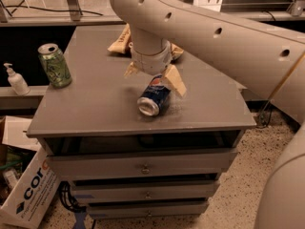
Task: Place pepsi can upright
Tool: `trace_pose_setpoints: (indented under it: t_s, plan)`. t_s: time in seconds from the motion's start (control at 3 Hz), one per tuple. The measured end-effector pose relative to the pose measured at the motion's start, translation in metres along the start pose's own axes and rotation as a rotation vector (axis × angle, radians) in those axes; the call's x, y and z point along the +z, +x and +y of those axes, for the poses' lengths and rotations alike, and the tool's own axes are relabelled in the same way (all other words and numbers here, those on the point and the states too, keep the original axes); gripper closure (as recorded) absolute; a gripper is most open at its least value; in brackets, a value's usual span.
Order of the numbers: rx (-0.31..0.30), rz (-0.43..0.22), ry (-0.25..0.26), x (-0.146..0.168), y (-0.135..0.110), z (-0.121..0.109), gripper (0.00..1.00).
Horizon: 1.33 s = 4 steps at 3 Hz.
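Green can (55,65) on grey cabinet (95,109), snack bag (121,41), pump bottle (16,80)

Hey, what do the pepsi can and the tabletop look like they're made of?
The pepsi can looks like thin metal, probably aluminium: glossy blue print and a bare silver end facing the camera. The tabletop looks like grey painted or laminated board with a matte, glare-free surface; which one is unclear. The gripper hangs just above the lying can, jaws spread.

Gripper (153,83) over pepsi can (155,100), fingers spread; can's far end hidden beneath it, contact unclear. Snack bag (119,41) mostly behind arm (200,27), print unreadable. Arm cut by top, right edges. Cardboard box (28,194) cut by left edge.
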State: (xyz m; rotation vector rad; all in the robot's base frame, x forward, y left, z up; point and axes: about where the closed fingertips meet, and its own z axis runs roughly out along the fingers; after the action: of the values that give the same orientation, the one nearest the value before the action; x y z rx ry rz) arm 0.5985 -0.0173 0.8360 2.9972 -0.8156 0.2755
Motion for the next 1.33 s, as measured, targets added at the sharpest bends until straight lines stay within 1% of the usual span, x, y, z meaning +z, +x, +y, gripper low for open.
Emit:
trace_pose_setpoints:
  t_s: [0.33,0.67,1.0,1.33]
  plan:
    - [0.012,-0.004,0.013,-0.001,0.007,0.008,0.16]
    - [0.03,-0.026,0.011,0.006,0.009,0.014,0.41]
    - [0.055,-0.059,-0.007,0.022,0.009,0.024,0.63]
    - [0.056,-0.06,-0.007,0.018,0.01,0.024,0.87]
